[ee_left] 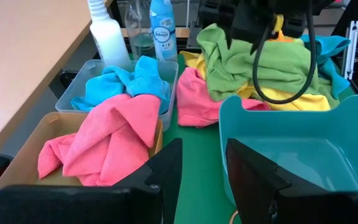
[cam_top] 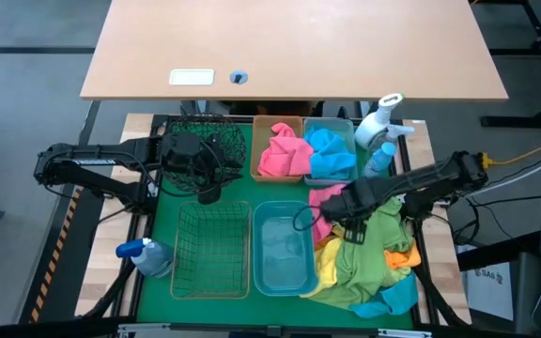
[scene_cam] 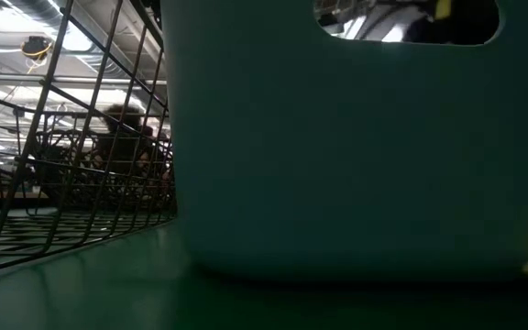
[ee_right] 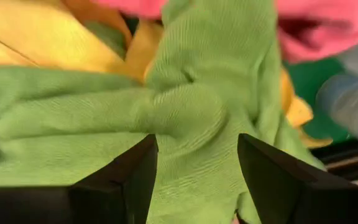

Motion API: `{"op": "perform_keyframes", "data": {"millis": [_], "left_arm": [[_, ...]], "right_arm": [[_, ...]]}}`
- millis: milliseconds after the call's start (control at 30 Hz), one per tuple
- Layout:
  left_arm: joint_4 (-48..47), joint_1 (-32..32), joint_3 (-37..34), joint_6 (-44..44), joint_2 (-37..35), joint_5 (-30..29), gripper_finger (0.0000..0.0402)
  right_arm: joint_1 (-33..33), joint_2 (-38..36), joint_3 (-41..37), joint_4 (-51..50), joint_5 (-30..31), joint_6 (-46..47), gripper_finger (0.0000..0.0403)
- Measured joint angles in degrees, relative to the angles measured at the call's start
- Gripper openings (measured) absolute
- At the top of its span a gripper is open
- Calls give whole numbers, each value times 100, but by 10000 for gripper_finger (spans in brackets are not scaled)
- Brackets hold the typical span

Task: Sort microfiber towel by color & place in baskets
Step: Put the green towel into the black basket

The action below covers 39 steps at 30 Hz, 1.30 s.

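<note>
right tool spread wide, green towel below its fingers

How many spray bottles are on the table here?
3. A white-headed spray bottle and a blue bottle stand beside the pale blue bin; another blue-topped bottle lies left of the rectangular wire basket. The towel pile might hide more.

Two matte black jointed arms, looping black cables (right tool), blocky fingers

Tan desk behind rig, grey floor (cables at right).
</note>
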Motion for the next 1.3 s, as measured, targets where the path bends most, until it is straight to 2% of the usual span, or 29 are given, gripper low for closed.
{"op": "perform_keyframes", "data": {"millis": [133, 300, 533, 667, 900, 933, 1067, 1300], "left_arm": [[0, 0, 0, 0, 0, 2, 119], [0, 0, 0, 0, 0, 2, 119], [0, 0, 0, 2, 0, 2, 119], [2, 0, 0, 2, 0, 2, 119], [2, 0, 0, 2, 0, 2, 119], [2, 0, 0, 2, 0, 2, 119], [11, 0, 0, 4, 0, 2, 119], [26, 0, 0, 4, 0, 2, 119]], "right_arm": [[230, 0, -338, 5, 8, 485, 222], [318, 0, -721, 18, 293, 893, 222], [298, 0, -1128, 147, 320, 897, 213], [298, 0, -1140, 200, 187, 814, 163], [298, 0, -1128, 195, 187, 671, 17], [298, 0, -1087, 176, 185, 576, 10], [298, 0, -682, 145, 73, 229, 23], [298, 0, 538, -275, 252, -175, 8]]}}
